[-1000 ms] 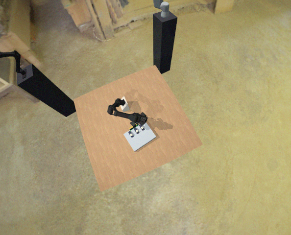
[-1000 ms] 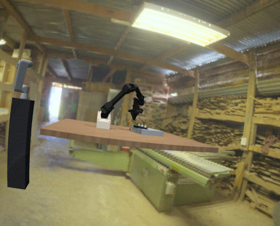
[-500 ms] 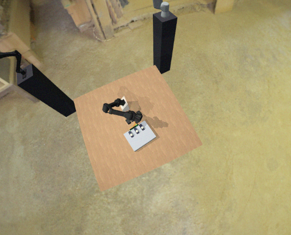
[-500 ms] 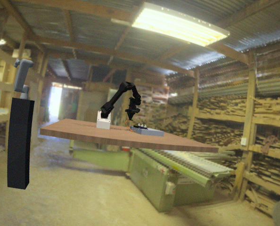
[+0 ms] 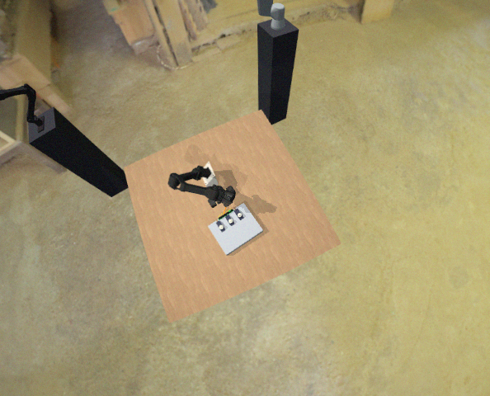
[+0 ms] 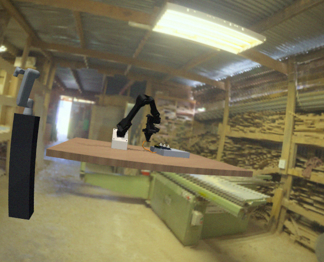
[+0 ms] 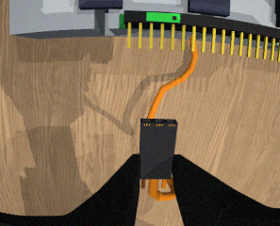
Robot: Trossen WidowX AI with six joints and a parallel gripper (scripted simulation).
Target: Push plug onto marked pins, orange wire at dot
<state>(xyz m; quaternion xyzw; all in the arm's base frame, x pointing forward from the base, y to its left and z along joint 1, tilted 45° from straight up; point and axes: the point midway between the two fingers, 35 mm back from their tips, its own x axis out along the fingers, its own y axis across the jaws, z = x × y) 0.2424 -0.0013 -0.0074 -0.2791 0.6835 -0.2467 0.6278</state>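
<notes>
My gripper [image 7: 156,161] [image 6: 148,140] is shut on the black plug [image 7: 157,143], above the table and short of the pin row. The plug's holed end faces the pins in the wrist view, and its sides run nearly parallel to them. Which hole is for the orange wire cannot be told. The orange lead [image 7: 164,88] [image 6: 143,145] loops under the plug toward the holder. The grey holder [image 5: 242,235] [image 6: 175,153] [image 7: 50,24] bears a row of yellow pins [image 7: 151,38]. A green band [image 7: 159,17] marks three pins near the row's left end; its dark dot [image 7: 174,18] is at the right.
Three dark servos with white tops, one of them the middle servo [image 5: 230,220], sit on the holder behind the pins. The arm's white base [image 5: 210,181] [image 6: 119,144] stands on the wooden table [image 5: 186,264] [image 6: 85,157]. Black pillars [image 5: 275,72] stand beyond the table edge.
</notes>
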